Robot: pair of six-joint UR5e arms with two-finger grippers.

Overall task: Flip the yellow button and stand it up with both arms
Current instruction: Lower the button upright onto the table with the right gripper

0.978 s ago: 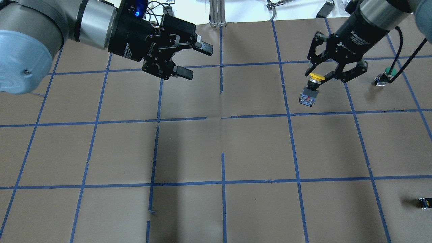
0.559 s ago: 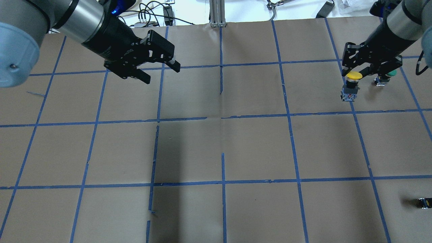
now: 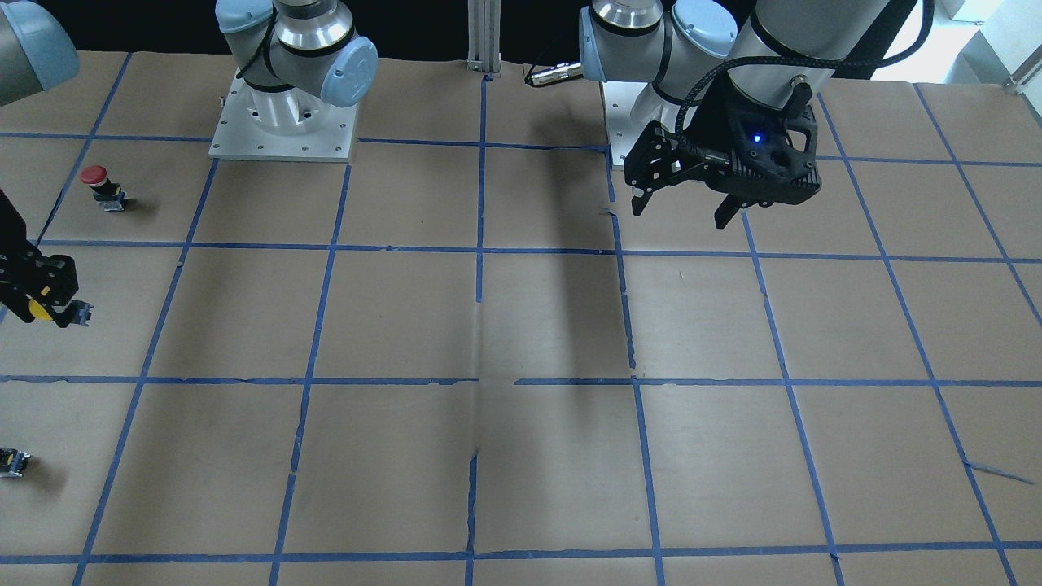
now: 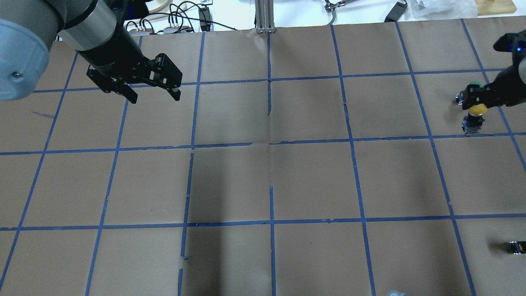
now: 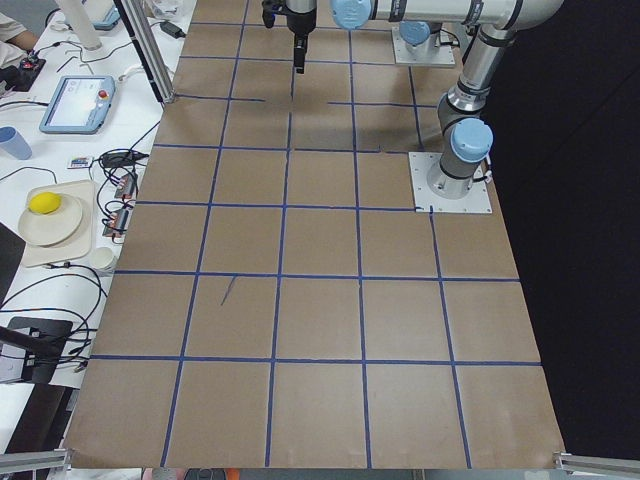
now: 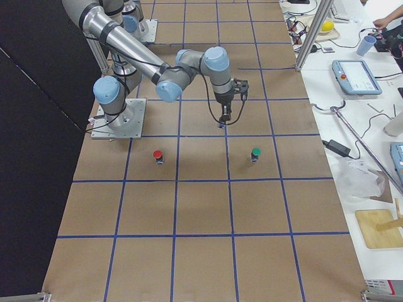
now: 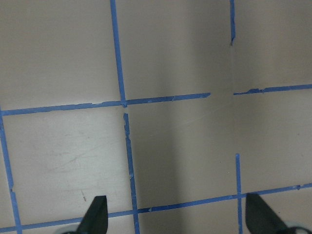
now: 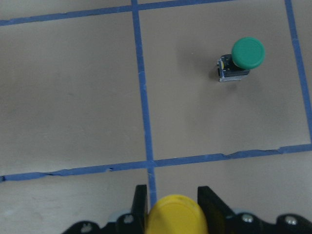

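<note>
You see the right hand (image 4: 475, 103) pinching the yellow button (image 8: 176, 217) by its cap, base pointing down, over a blue tape line (image 8: 146, 122) near the right edge of the surface (image 4: 312, 181). A green button (image 8: 246, 56) stands just beyond it. The left hand (image 4: 155, 98) hangs spread wide above the surface's far left.

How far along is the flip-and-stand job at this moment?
Looks mostly done: the yellow button hangs cap up, base down, in the right claw, shut on its cap. The left claw is open, empty, far off. Left: set it on the table, if not already touching, and release.
</note>
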